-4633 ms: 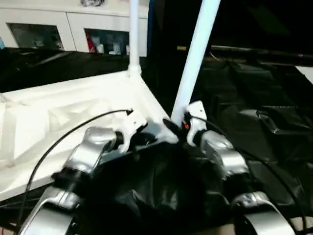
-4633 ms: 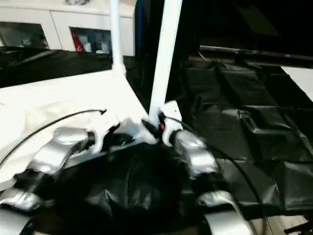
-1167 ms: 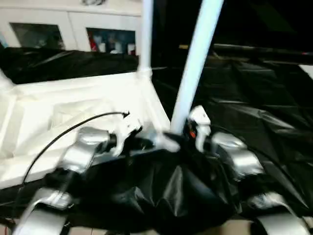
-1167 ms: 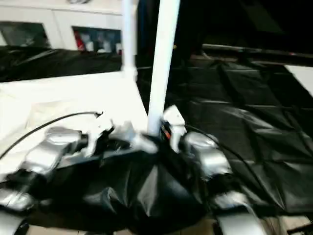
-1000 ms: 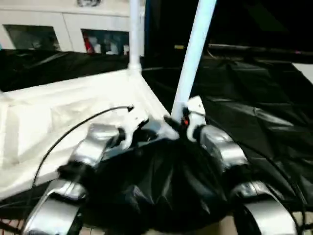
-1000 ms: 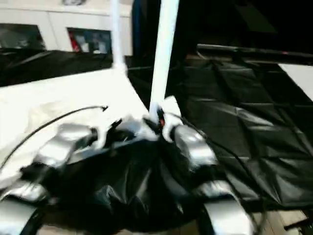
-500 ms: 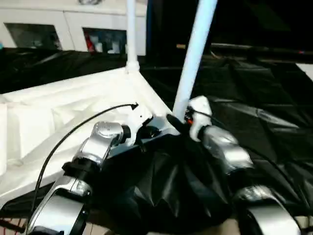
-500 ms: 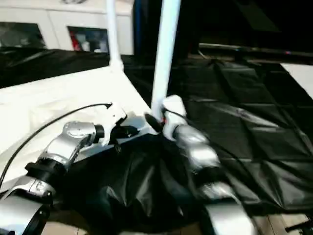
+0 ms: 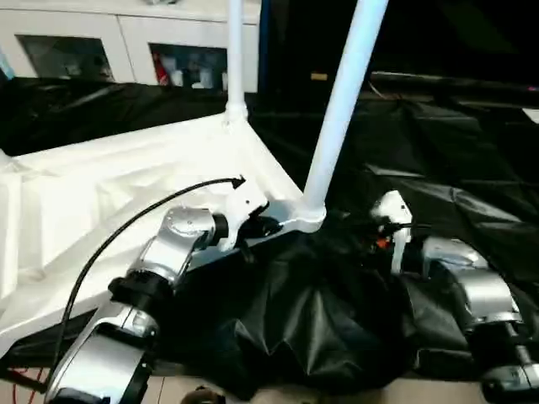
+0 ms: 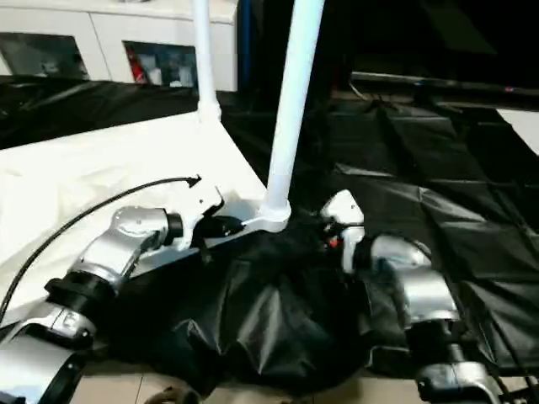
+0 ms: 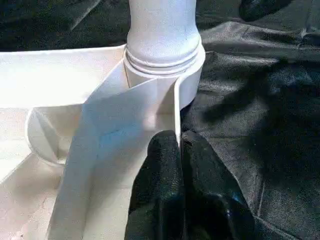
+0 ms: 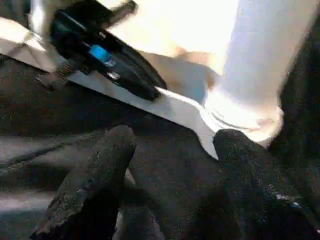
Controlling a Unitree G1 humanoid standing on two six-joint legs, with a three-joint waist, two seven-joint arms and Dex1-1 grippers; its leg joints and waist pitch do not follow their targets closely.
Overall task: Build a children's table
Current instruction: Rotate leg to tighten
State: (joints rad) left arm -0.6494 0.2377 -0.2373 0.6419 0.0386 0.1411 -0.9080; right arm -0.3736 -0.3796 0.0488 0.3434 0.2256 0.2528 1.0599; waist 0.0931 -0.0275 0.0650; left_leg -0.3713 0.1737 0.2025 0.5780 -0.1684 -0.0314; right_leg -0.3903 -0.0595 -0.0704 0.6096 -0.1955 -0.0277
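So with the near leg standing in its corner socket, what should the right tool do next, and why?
Probably move back to the near leg's base and close there again. The near leg stands upright in its corner socket of the tabletop, the right tool is open and apart from it, and the left tool is shut on the tabletop's rim.

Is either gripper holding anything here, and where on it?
Left gripper pinches the tabletop rim wall beside the near leg socket. Right gripper is open, holding nothing.

Both upright legs (image 9: pixel 341 101) run off the head views' top edge.
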